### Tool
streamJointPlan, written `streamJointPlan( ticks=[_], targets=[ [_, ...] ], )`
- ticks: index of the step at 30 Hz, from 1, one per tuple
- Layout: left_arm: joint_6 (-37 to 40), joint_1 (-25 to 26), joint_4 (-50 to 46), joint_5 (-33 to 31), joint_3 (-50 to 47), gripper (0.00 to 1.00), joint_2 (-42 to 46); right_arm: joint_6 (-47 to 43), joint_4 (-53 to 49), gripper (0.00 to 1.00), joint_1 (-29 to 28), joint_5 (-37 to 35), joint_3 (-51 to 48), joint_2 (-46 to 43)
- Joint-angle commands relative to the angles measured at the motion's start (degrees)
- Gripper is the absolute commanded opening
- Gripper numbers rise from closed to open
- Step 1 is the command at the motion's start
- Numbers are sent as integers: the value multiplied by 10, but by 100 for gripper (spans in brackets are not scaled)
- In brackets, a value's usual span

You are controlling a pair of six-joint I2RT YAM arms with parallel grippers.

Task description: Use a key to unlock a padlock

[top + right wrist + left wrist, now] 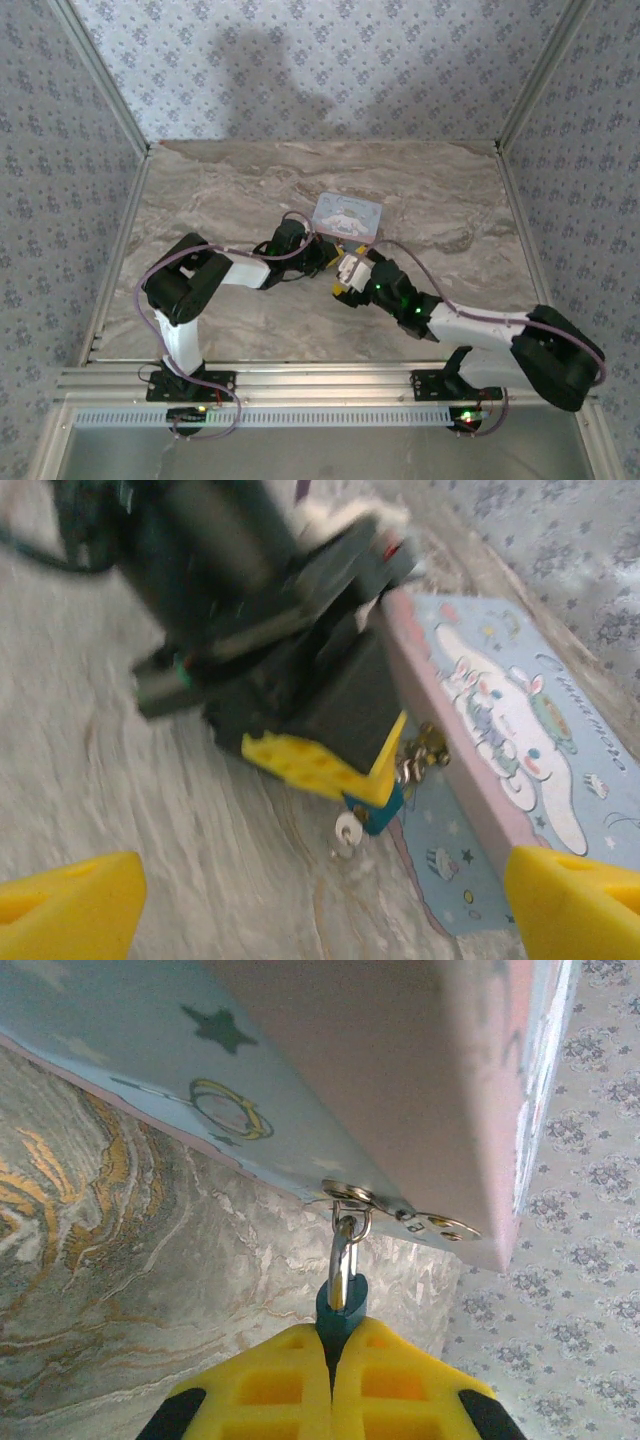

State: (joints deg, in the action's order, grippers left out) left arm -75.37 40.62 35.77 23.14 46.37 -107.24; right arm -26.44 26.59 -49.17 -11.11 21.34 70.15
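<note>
Blue is the body of the padlock [340, 1312], which is very small against the tin. A thin silvery shackle [343, 1255] rises from it. In the right wrist view a small round silvery part [347, 832] is seen at its other end; what that part is cannot be told.

Items counted: one marble-patterned table [230, 190]; two arms, the left arm [185, 290] and the right arm [480, 325]; one light-blue tin [400, 1070] with a pink edge and a white cartoon figure on its lid; two grippers with yellow fingers; one padlock.

The tin is found lying flat near the middle of the table. The shackle is passed through the metal ring of the hasp [352, 1196] at the tin's edge, so the padlock hangs off that edge. The left gripper [333, 1360] is clamped on the padlock's body, its fingers [270, 1385] pressed together with only the top of the blue body showing between them. The right gripper [320, 910] is released, its fingers set wide apart at the lower corners of its wrist view. The padlock is seen beyond and between them, touched by neither.
</note>
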Motion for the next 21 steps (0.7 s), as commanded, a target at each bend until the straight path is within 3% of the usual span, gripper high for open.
streamJointPlan(
  ticks=[1,12,16,21],
  targets=[
    [-9,5,-16,3,11,0,19,-143,30,91,1,-40,15,29],
    [-18,5,-22,7,18,0,22,-166,118,68,43,-7,-6,99],
    [-20,6,-23,8,20,0,23,-169,127,66,45,12,1,113],
    [-25,6,-22,10,22,0,23,-179,130,54,47,13,9,130]
  ],
)
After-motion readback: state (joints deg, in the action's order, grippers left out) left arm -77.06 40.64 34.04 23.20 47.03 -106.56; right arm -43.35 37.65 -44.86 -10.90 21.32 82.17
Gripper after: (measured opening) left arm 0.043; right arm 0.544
